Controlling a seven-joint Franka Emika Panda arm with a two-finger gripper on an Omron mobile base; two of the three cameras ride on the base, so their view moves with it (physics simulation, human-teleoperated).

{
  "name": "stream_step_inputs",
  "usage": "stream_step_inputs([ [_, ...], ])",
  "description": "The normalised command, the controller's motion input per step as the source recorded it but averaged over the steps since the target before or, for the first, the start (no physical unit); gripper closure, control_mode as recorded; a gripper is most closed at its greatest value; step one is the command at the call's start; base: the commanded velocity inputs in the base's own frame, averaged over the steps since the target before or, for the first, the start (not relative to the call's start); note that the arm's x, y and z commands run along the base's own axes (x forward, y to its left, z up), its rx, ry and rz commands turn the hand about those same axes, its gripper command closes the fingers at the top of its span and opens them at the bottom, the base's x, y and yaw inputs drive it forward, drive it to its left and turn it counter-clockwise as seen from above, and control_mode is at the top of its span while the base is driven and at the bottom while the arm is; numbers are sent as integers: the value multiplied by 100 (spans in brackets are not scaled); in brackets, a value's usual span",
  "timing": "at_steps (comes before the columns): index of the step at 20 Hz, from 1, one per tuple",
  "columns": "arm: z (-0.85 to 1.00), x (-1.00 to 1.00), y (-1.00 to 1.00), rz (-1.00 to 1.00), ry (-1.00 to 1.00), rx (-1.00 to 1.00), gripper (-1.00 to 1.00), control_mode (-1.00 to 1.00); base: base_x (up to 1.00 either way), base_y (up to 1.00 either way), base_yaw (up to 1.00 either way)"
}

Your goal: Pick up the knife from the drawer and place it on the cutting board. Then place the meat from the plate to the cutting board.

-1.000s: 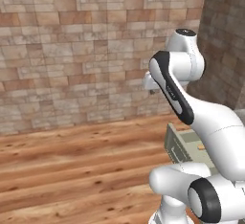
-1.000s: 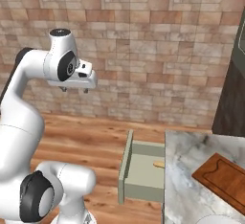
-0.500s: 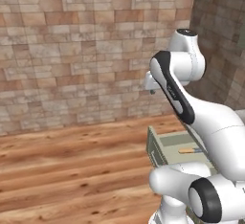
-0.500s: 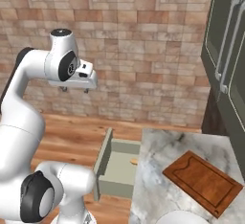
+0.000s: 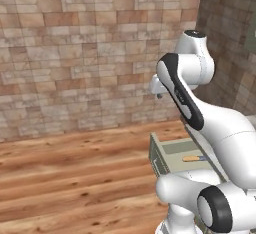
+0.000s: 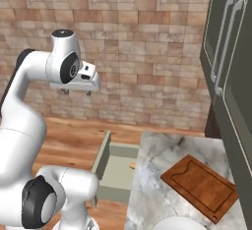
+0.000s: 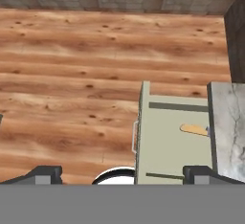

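Brick-walled kitchen with a wood floor. The gripper point(image 6: 76, 92) hangs high, spread wide and empty. The knife point(image 7: 195, 129) lies in the open drawer point(image 7: 167, 137); the cutting board point(image 6: 204, 186) on the bench point(image 6: 157, 175) is bare, so nothing is done yet.

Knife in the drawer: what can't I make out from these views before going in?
- Knife blade, hand view: hidden under the counter edge; only the tan handle shows.
- Plate, right base view: cut off by the bottom edge; meat unseen.
- Drawer, left base view: partly hidden behind the arm.
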Motion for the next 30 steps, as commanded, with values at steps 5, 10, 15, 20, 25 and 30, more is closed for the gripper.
stream_step_inputs([
  [5,0,0,0,0,0,0,-100,100,32,-29,0],
  [10,0,0,0,0,0,0,-100,100,30,-35,0],
  [15,0,0,0,0,0,0,-100,100,10,-43,0],
  [20,0,0,0,0,0,0,-100,100,-1,-37,0],
  [25,0,0,0,0,0,0,-100,100,-10,-15,0],
  [30,0,0,0,0,0,0,-100,100,-5,-11,0],
])
